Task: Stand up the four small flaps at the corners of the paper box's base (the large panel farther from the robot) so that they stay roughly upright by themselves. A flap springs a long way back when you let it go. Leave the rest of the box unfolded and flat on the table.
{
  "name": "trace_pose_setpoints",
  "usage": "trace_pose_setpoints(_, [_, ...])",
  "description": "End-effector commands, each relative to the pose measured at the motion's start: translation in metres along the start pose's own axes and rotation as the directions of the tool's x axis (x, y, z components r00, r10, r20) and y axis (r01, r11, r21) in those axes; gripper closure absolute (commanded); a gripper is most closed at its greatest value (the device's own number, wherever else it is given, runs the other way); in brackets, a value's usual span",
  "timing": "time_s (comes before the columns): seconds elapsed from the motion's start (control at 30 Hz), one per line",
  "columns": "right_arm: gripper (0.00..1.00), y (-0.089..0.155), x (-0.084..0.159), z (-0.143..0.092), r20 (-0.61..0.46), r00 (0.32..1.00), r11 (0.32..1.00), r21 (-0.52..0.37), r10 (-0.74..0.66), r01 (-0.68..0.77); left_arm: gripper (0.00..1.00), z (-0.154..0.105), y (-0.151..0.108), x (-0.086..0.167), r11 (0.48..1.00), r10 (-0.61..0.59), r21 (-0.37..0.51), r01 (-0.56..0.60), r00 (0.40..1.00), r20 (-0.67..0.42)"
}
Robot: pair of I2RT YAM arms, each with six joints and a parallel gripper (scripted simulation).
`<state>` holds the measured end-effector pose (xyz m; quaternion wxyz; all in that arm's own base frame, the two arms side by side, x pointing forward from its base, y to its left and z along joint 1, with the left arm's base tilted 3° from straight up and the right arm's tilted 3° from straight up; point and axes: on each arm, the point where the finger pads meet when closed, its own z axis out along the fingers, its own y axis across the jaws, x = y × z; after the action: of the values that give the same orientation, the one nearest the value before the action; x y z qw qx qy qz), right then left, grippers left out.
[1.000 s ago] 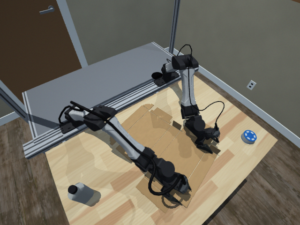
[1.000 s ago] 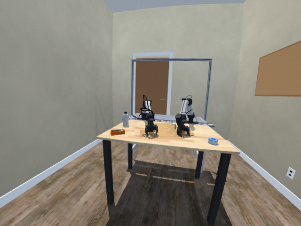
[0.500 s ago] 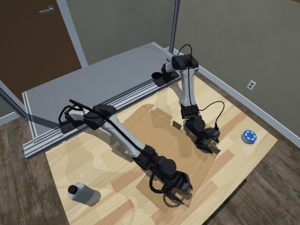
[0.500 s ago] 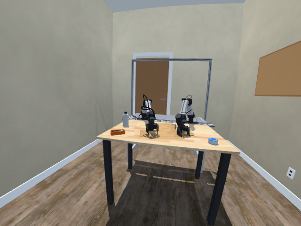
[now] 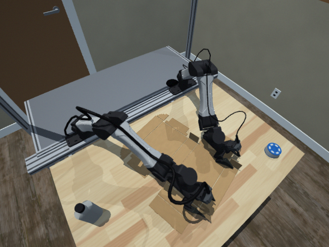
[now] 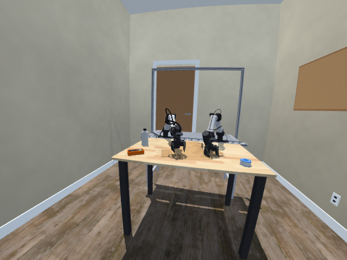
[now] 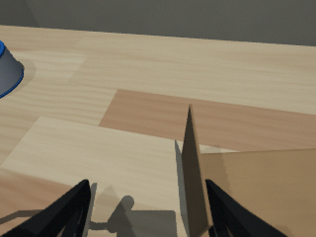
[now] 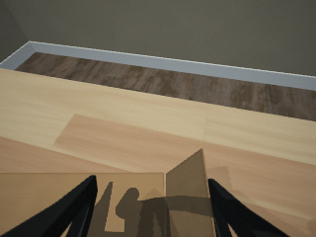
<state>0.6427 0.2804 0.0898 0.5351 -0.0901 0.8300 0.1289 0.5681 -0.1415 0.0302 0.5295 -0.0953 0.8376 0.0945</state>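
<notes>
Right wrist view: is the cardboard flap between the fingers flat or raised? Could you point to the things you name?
Raised, at a slant: the flap (image 8: 187,190) climbs from its crease to a top corner above the adjoining panel (image 8: 30,190).

The left arm and right arm are white and black. Their long parts are white with rounded sides. Near the left tool, its arm has chunky black joints and a thin black cord. The right tool has dark, pointy fingers. The right arm's black cord looks fatter and loops near that tool.
</notes>
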Motion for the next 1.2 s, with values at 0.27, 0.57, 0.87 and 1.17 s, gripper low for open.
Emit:
trace_pose_setpoints(0.27, [0.24,0.022,-0.06,-0.022,0.085,0.996,1.0,-0.006,0.017,-0.017,0.24,0.002,0.001,-0.006,1.0,0.011,-0.019,-0.011,1.0,0.004])
trace_pose_setpoints(0.57, [0.24,0.034,-0.054,-0.02,0.073,0.997,1.0,-0.005,0.017,-0.017,0.24,0.002,0.001,-0.006,1.0,0.011,-0.019,-0.011,1.0,0.004])
trace_pose_setpoints(0.87, [0.27,0.037,-0.011,0.002,0.02,1.0,1.0,0.006,0.01,-0.01,0.24,0.002,0.001,-0.006,1.0,0.011,-0.019,-0.011,1.0,0.004])
trace_pose_setpoints(1.17, [0.4,0.042,-0.027,-0.003,0.058,0.998,1.0,-0.001,0.015,-0.015,0.24,0.002,0.001,-0.006,1.0,0.011,-0.019,-0.011,1.0,0.004])
